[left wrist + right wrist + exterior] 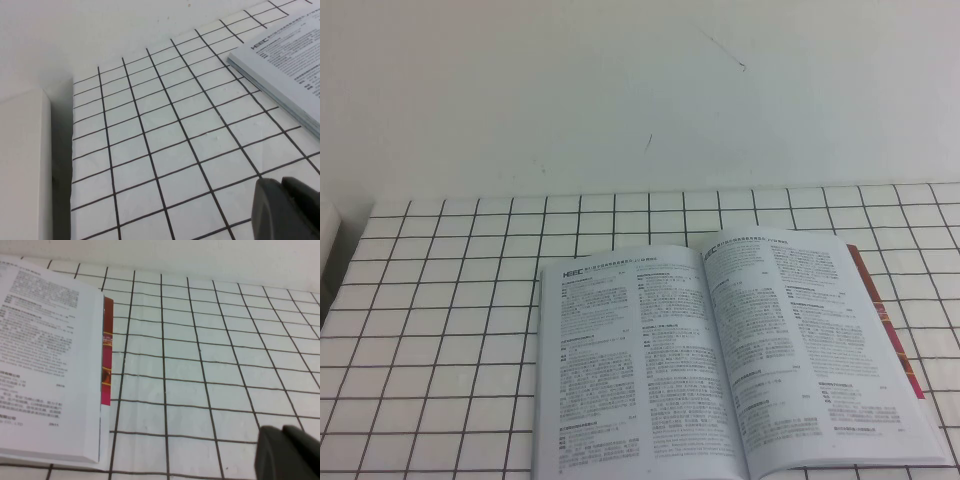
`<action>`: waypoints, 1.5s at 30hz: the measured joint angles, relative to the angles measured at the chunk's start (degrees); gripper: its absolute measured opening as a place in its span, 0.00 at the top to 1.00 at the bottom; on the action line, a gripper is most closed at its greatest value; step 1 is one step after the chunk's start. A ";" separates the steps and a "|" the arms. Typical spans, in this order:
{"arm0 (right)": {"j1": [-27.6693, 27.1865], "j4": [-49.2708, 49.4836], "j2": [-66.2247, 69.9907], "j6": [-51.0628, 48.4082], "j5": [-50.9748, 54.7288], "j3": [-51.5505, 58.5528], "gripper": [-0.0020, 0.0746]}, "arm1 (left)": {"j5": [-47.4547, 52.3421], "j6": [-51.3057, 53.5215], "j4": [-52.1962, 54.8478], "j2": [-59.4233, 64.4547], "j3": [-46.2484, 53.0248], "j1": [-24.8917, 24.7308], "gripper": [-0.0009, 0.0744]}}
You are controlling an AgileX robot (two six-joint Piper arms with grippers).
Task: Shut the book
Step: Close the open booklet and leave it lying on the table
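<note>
From above, you see the open white-paged paperback book (pixel 730 360) lying flat on the white, black-gridded tabletop (pixel 440 330), right of centre at the near edge. In the left wrist view, the left gripper (pixel 285 210) sits over bare tiles near the book's left side, and you cannot tell its grip. In the right wrist view, the right gripper (pixel 286 454) sits over tiles off the red cover edge, and its grip is equally unreadable.

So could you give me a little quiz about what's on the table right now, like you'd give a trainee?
1. True or false: the book lies closed on the gridded table.
2. Which colour peeks out past the book's right-hand page? A green, B red, C blue.
3. The left gripper is off the book's left side, the right gripper off its right side. Which one touches the book?
Key: 1 false, it lies open; 2 B; 3 neither.
</note>
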 joint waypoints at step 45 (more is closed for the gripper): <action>0.00 0.00 0.00 1.26 -1.24 0.27 0.98 | -20.79 11.84 -3.05 0.00 0.34 0.00 0.99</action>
